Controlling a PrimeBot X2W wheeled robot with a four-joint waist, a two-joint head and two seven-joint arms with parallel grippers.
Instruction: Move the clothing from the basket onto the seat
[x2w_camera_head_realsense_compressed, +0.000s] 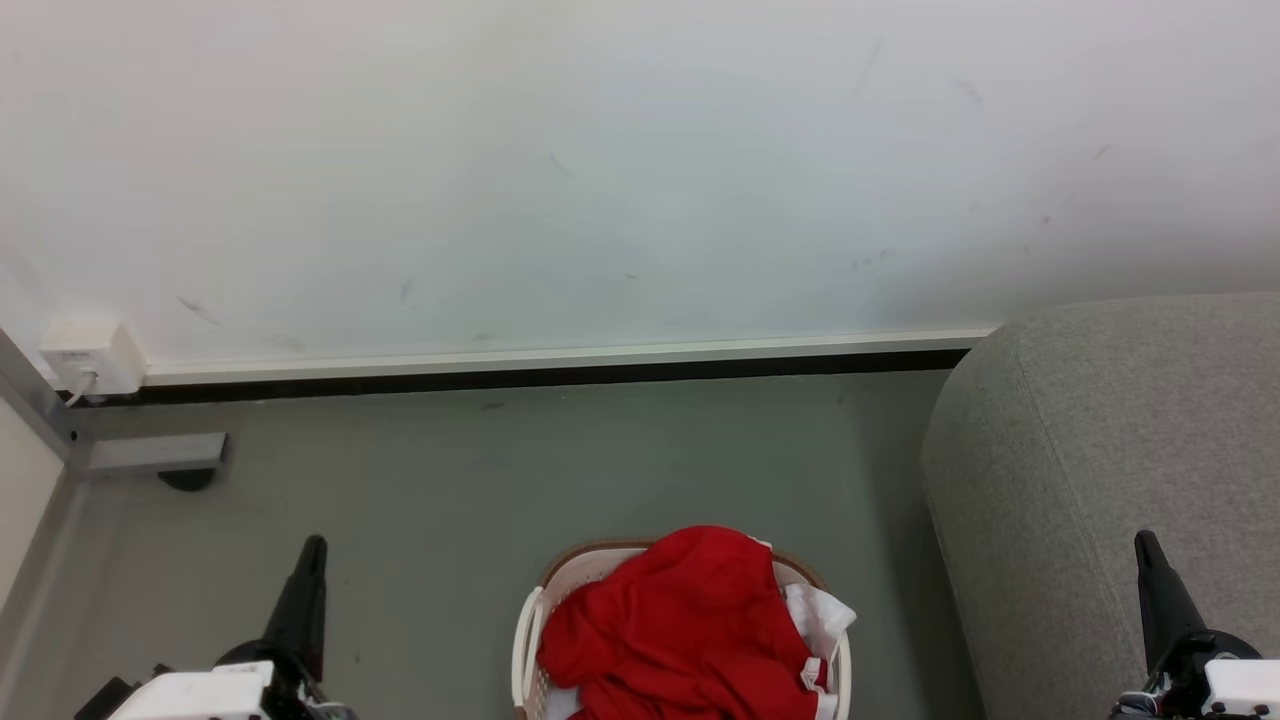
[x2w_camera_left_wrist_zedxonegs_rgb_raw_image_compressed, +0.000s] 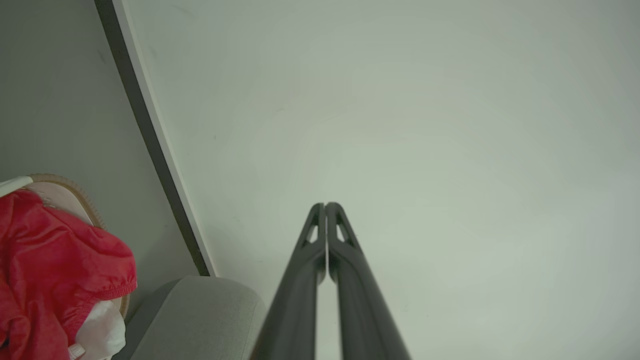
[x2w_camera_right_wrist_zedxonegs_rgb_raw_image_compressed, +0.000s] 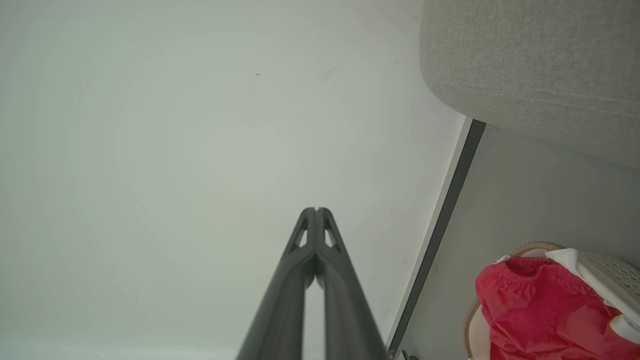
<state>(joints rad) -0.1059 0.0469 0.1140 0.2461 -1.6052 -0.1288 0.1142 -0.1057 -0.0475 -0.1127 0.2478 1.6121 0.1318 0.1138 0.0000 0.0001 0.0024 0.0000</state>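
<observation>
The clothing (x2w_camera_head_realsense_compressed: 680, 620) lies heaped in the basket (x2w_camera_head_realsense_compressed: 526, 640). The basket stands on the floor (x2w_camera_head_realsense_compressed: 450, 480), well clear of the floor's wall edge and near the side of the seat (x2w_camera_head_realsense_compressed: 1100, 450). The left gripper (x2w_camera_head_realsense_compressed: 313, 548) hangs to the basket's left. The right gripper (x2w_camera_head_realsense_compressed: 1144, 540), seen against the seat, hangs to its right. The pile lies between them, touching neither. Both grippers have their fingers pressed together and hold nothing.

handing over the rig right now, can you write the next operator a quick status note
Left gripper shut, empty.
Right gripper shut, empty.
Clothing lies heaped in the basket on the floor, between the two grippers; the seat stands to the basket's right.
Done: no clothing on the visible part of the seat.
Left: grasp the clothing, move it onto the seat.
</observation>
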